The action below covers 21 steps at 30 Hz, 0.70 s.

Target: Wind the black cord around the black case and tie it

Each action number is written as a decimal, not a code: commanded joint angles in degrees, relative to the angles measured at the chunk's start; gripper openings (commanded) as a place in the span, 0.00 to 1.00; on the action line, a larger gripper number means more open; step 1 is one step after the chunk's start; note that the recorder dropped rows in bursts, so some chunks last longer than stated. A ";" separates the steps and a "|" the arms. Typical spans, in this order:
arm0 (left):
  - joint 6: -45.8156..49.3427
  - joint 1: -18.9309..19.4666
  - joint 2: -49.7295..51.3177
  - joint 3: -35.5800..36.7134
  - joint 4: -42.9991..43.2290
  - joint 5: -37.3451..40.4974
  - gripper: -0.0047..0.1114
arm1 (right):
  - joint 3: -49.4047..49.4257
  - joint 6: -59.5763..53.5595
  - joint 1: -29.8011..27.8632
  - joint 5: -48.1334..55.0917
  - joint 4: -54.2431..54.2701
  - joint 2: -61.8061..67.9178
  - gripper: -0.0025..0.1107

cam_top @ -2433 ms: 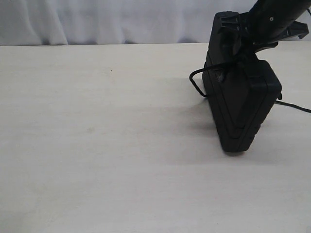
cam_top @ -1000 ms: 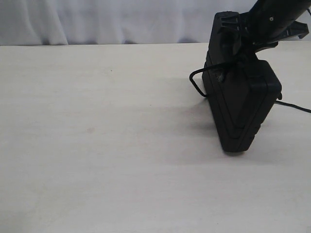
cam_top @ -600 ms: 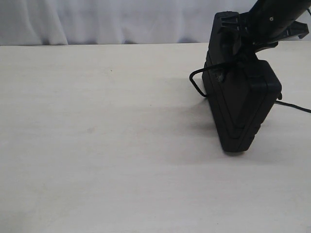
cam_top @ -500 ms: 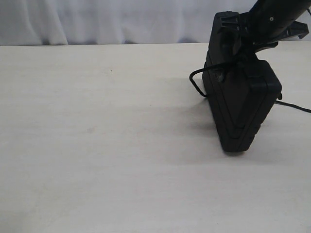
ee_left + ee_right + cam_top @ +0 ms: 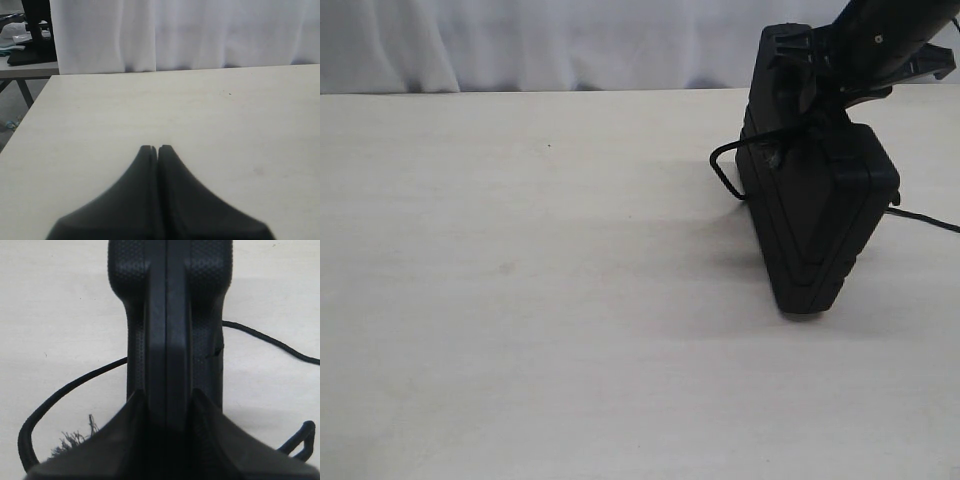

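The black case (image 5: 815, 215) stands on edge at the right of the table, its upper end held by my right gripper (image 5: 820, 85). In the right wrist view the case (image 5: 170, 315) runs between the two fingers, which are shut on it. The black cord (image 5: 725, 170) loops out from the case's left side and trails off to the right (image 5: 925, 220). The wrist view shows the cord (image 5: 65, 390) curving past the case, with a frayed end (image 5: 75, 437) near one finger. My left gripper (image 5: 157, 148) is shut and empty over bare table, away from the case.
The pale table (image 5: 520, 280) stretches left of the case. A white curtain (image 5: 520, 40) hangs behind the far edge. Beyond the table's corner in the left wrist view stands another desk with dark items (image 5: 25, 45).
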 commanded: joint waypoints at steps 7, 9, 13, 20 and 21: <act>-0.25 -0.43 -0.09 0.16 -0.03 -0.29 0.04 | -0.86 -1.85 0.02 -2.88 1.80 -0.61 0.06; -0.25 -0.43 -0.09 0.16 -0.03 -0.29 0.04 | -0.86 -2.03 1.14 -2.77 1.27 -0.61 0.06; -0.25 -0.43 -0.09 0.16 -0.03 -0.29 0.04 | -0.75 -2.03 5.11 -3.06 0.42 -0.61 0.06; -0.25 -0.43 -0.09 0.16 -0.03 -0.29 0.04 | 2.99 3.54 10.22 -7.25 0.42 -0.61 0.06; -0.25 -0.43 -0.09 0.16 -0.03 -0.29 0.04 | 4.37 4.72 11.05 -8.94 0.42 -0.61 0.06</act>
